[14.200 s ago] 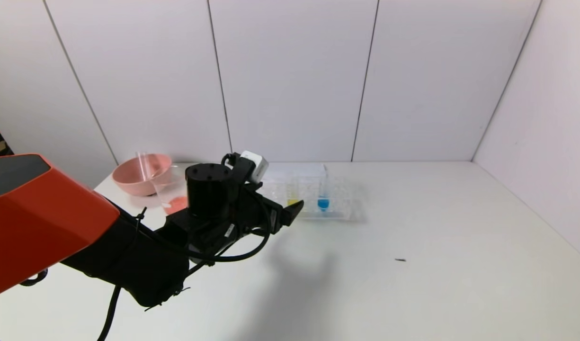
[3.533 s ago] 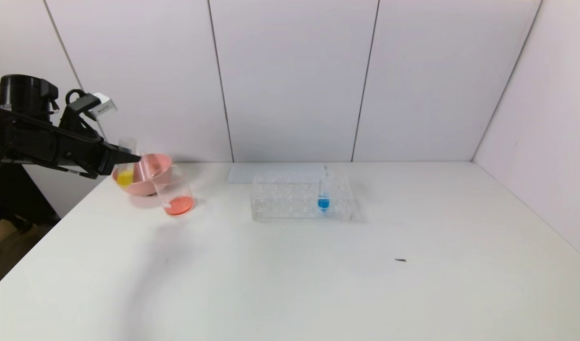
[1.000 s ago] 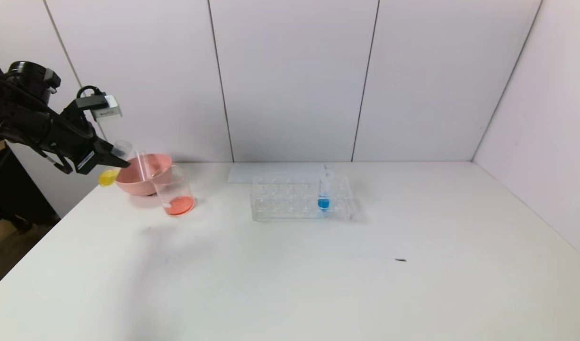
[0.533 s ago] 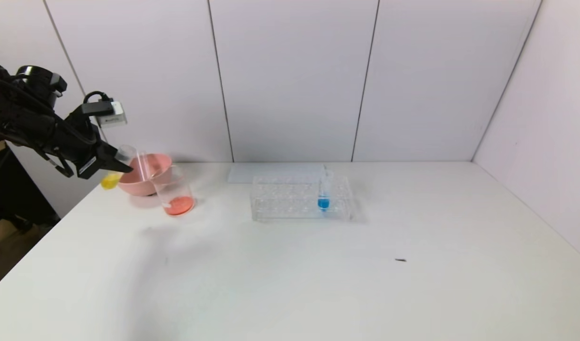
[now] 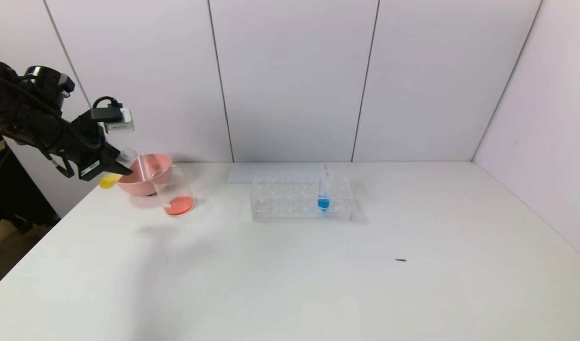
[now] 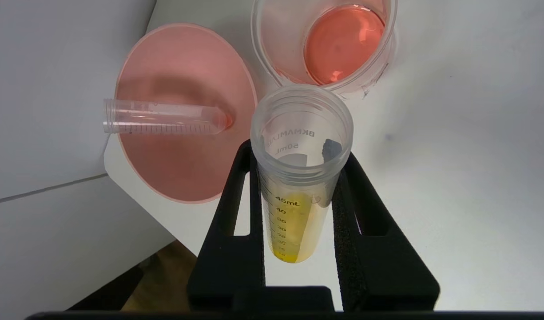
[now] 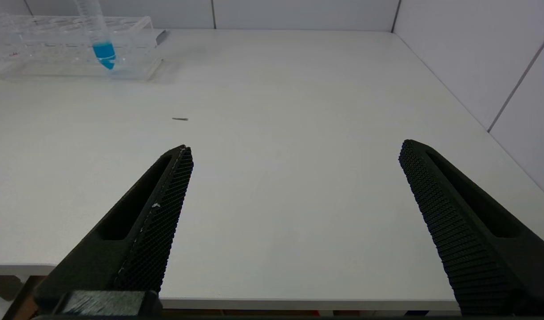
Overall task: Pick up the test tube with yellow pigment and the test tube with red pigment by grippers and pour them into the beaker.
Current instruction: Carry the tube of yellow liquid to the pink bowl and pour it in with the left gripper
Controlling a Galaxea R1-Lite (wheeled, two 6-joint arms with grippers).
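Observation:
My left gripper [image 5: 115, 164] is shut on the test tube with yellow pigment [image 5: 111, 179] and holds it in the air beside the pink bowl. The tube is tilted, mouth towards the beaker [image 5: 174, 187]. In the left wrist view the gripper [image 6: 299, 153] clamps the tube [image 6: 294, 213], and yellow liquid lies along its lower wall. The tube's mouth is just short of the beaker's rim [image 6: 272, 71]. The beaker holds red-orange liquid. The test tube with red pigment [image 6: 165, 123] lies in the bowl with only a red trace. My right gripper [image 7: 296, 151] is open and empty.
The pink bowl [image 5: 152, 182] stands at the table's back left corner, close beside the beaker. A clear rack [image 5: 290, 201] with a blue-liquid tube [image 5: 323, 195] stands mid-table. A small dark speck [image 5: 400, 260] lies on the white table. The table's left edge is under my left gripper.
My left gripper has taken the yellow tube from the rack and moved it left, closer to the bowl and beaker. The tube is now tilted, its mouth nearer the beaker.

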